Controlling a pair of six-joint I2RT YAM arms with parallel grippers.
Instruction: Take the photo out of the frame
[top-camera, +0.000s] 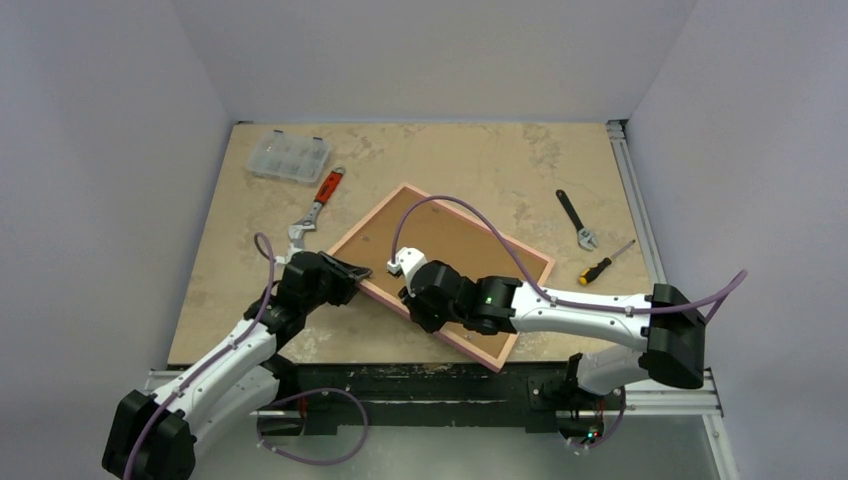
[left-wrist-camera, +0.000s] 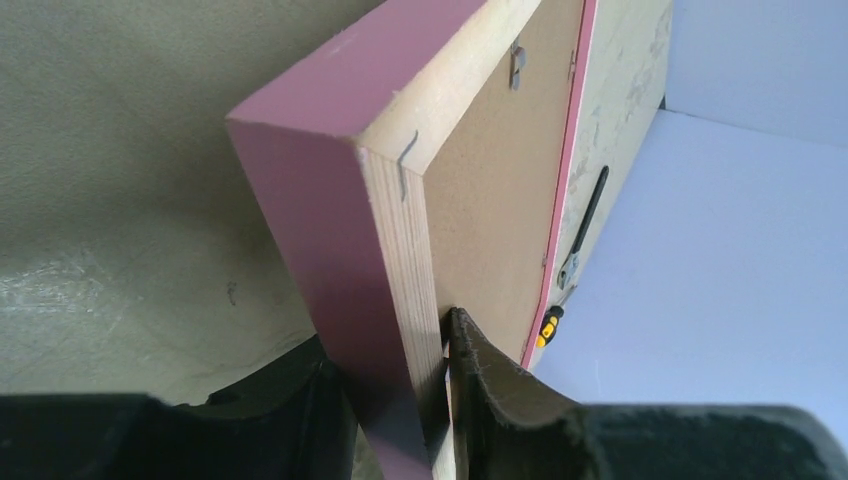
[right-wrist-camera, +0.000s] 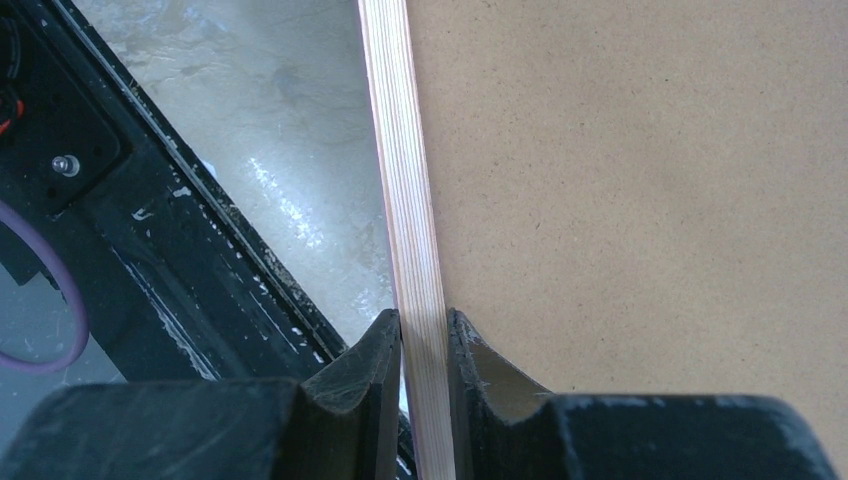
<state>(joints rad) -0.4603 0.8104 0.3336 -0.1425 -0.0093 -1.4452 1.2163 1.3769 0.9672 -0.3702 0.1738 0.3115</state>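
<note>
- The frame (top-camera: 460, 250) was back-up, skewed, over the mid-tabletop (top-camera: 480, 150), its near edge held up.
- Left jaws pinched its rim at the 9 o'clock corner.
- Right jaws pinched its 7 o'clock edge.
- Red-handled wrench (top-camera: 322, 200) sat at 10 o'clock; black wrench (top-camera: 578, 220) and screwdriver (top-camera: 604, 264) at 3 o'clock.

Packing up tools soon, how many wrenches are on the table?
2. A red-handled wrench lies left of the frame, a black wrench right of it beside the screwdriver. Others could be hidden from view.
</note>
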